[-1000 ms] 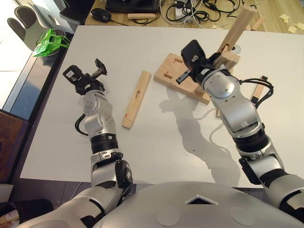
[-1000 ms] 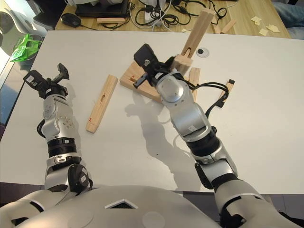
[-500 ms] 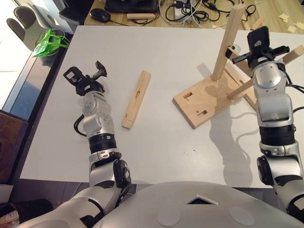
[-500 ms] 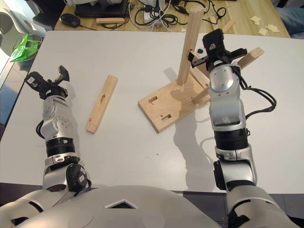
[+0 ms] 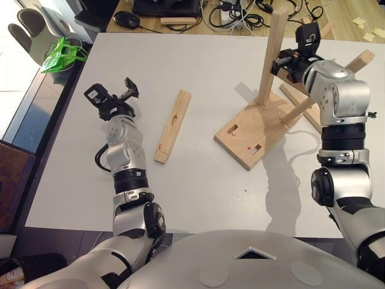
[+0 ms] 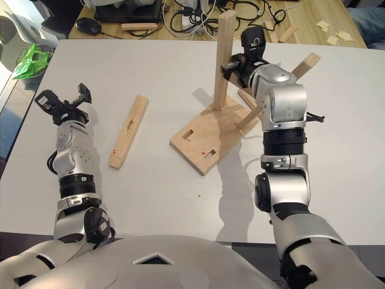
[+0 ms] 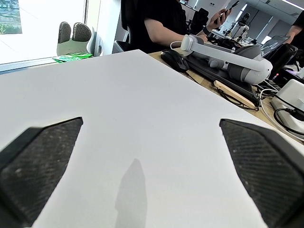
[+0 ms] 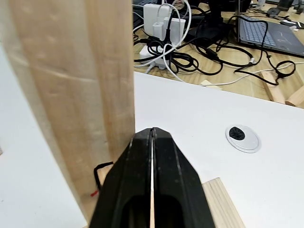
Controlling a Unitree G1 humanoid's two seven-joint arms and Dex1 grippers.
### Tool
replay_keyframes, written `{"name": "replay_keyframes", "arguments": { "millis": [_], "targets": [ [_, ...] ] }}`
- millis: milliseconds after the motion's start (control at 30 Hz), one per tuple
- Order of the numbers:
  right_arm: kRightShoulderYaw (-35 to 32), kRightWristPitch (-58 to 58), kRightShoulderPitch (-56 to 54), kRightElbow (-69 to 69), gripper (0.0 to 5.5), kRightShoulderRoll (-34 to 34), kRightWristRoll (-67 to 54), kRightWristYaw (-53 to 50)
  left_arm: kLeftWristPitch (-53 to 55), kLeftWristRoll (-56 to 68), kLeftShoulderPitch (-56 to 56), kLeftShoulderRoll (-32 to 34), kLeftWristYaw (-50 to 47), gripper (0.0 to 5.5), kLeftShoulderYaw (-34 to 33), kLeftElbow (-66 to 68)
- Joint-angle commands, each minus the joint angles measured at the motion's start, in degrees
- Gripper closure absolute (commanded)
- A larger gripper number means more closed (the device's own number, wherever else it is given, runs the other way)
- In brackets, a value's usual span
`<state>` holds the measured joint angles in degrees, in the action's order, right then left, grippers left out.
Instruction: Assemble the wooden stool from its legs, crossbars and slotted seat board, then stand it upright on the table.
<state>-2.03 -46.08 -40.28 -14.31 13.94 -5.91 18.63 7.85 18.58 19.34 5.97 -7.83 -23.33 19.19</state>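
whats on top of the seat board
Upright leg and tilted leg rise from the far side of the seat board; two near slots are bare. Leg bases are visible.

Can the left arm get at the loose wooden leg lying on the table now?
Probably yes. The loose leg lies flat on the table, close beside the left tool, which is open and empty. Nothing stands between them; the seat board is farther to the right.

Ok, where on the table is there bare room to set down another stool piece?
Bare: the strip between the loose leg and the seat board, and the near edge of the table in front of both. Crowded: the far right, where the right claw sits beside the upright leg.
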Motion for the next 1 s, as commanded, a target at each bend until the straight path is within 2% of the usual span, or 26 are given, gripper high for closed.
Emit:
{"name": "replay_keyframes", "arguments": {
  "millis": [33,233,500,633,867,1000],
  "targets": [
    [2.5,0.9,2.3,-2.6,5.47,-1.8,-1.8,3.6,0.8,-0.5,0.6,0.3,-0.5,0.10,0.4,-0.5],
    [5.9,8.7,-2.4,-11.6,5.47,-4.3,-2.0,9.4,0.6,-0.7,1.1,0.5,-0.8,0.10,0.7,0.1],
    [5.5,22.9,-12.1,-31.0,5.47,-9.4,-0.8,11.0,0.4,-1.0,1.5,0.4,-1.1,0.10,0.7,0.5],
    [4.8,30.1,-13.2,-25.1,5.47,-8.5,1.4,4.9,0.5,-1.0,1.7,0.3,-1.1,0.10,0.8,0.5],
    [5.5,42.8,-10.9,-5.4,5.47,-8.8,5.1,-1.9,0.3,-0.9,2.0,0.3,-1.0,0.10,0.7,1.0],
    [2.8,49.7,-11.1,2.6,5.47,-6.7,8.2,-8.0,0.1,-0.8,1.9,0.2,-1.2,0.10,0.5,1.0]
  ]
}}
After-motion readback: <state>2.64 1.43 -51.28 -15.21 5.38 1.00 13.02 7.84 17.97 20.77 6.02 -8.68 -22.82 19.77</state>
